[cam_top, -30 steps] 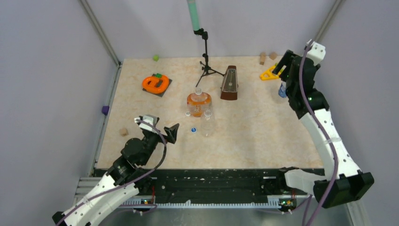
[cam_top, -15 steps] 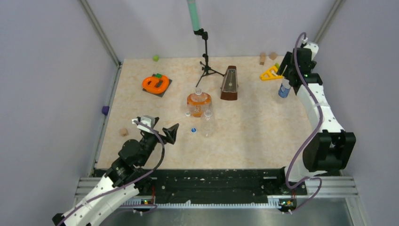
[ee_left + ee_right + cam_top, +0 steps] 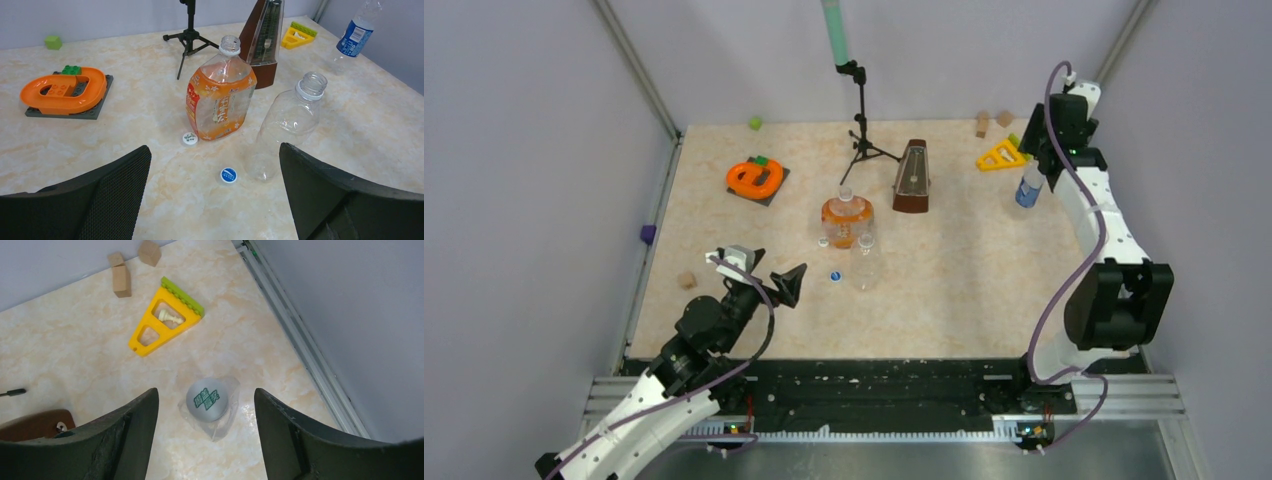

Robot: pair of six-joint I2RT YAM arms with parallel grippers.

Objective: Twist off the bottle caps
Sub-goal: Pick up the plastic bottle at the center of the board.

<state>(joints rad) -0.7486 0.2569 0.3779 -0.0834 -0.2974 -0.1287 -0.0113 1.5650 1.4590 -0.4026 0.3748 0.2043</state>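
Note:
The squat orange bottle (image 3: pixel 846 220) and the plain clear bottle (image 3: pixel 864 262) stand uncapped mid-table; both show in the left wrist view, orange (image 3: pixel 220 97) and clear (image 3: pixel 290 120). A blue cap (image 3: pixel 228 175) and a white cap (image 3: pixel 189 138) lie on the table in front of them. My left gripper (image 3: pixel 214 150) is open and empty, short of the blue cap. The blue-label bottle (image 3: pixel 1027 188) stands far right. Its white cap (image 3: pixel 206 399) with green print is on. My right gripper (image 3: pixel 205 392) is open above it, one finger on each side, not touching.
A brown metronome (image 3: pixel 912 178) and a black tripod (image 3: pixel 861 130) stand behind the bottles. An orange track piece (image 3: pixel 755 178) lies back left. A yellow triangle (image 3: pixel 165 322) and wooden blocks (image 3: pixel 120 277) lie near the right bottle. The metal rail (image 3: pixel 295 340) and wall are close right.
My right arm has come down, bringing its open gripper closer to the blue-label bottle's cap. The left arm has barely moved.

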